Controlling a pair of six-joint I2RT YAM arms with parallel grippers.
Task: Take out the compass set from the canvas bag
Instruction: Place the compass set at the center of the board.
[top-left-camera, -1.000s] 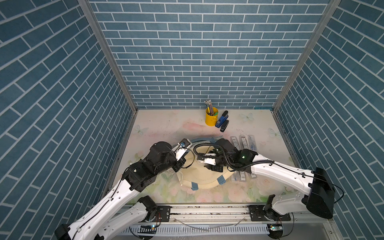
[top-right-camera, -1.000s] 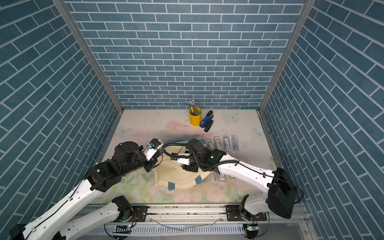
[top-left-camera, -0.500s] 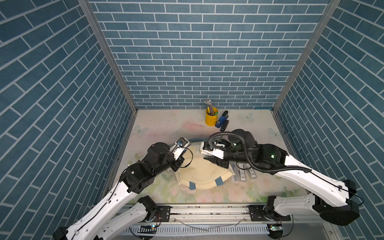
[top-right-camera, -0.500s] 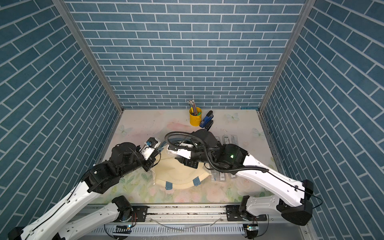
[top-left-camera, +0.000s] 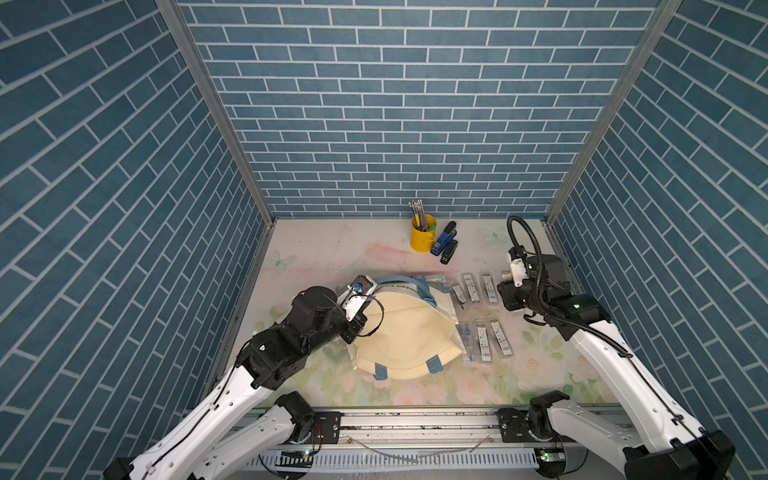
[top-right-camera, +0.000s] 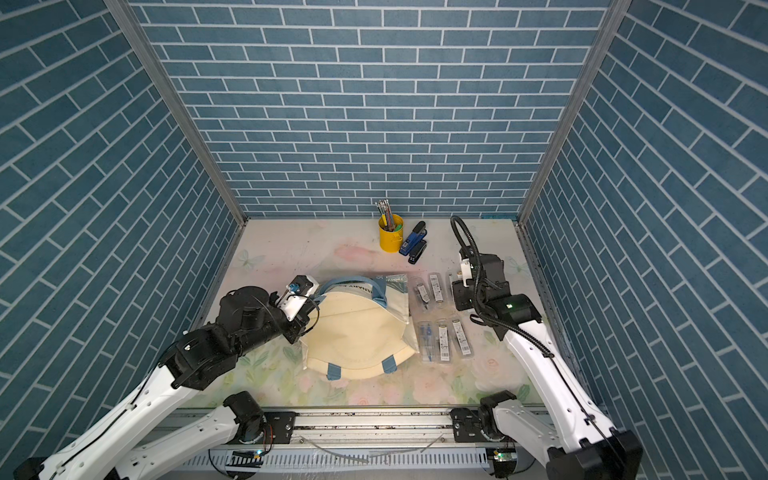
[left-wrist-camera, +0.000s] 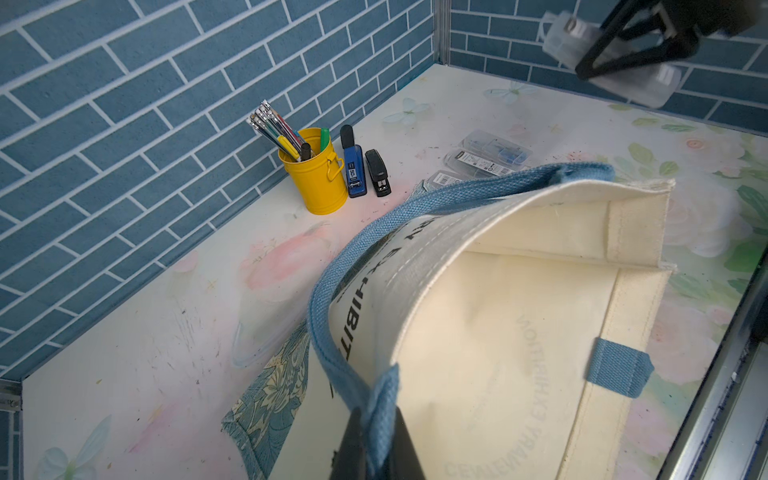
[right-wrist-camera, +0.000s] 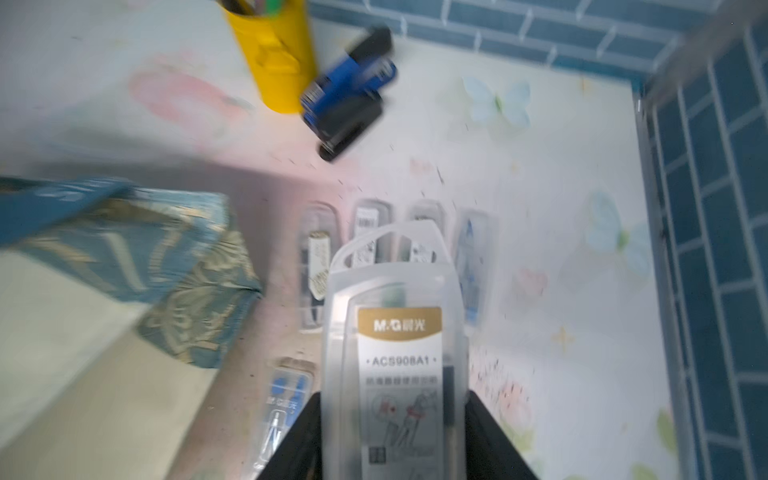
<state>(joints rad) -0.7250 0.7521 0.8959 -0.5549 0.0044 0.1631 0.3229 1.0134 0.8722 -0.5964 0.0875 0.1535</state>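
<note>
The cream canvas bag (top-left-camera: 409, 332) lies on its side mid-table, teal leaf panel (right-wrist-camera: 166, 266) toward the back. My left gripper (left-wrist-camera: 376, 419) is shut on its light blue strap handle (left-wrist-camera: 384, 395) at the bag's left edge, lifting the mouth open. My right gripper (right-wrist-camera: 395, 415) is shut on a clear-cased compass set (right-wrist-camera: 399, 332), held in the air right of the bag; the left wrist view shows it off the table (left-wrist-camera: 615, 54). Several other compass sets (top-left-camera: 473, 287) lie in rows on the table beside the bag.
A yellow pencil cup (top-left-camera: 423, 237) stands at the back, with a blue stapler (top-left-camera: 444, 243) and a black stapler (top-left-camera: 449, 252) next to it. Brick walls enclose the table on three sides; the right wall (top-left-camera: 623, 291) is close to my right arm.
My right arm has swung from over the bag's mouth out to the right, carrying the compass set. The left gripper has kept its hold on the strap.
</note>
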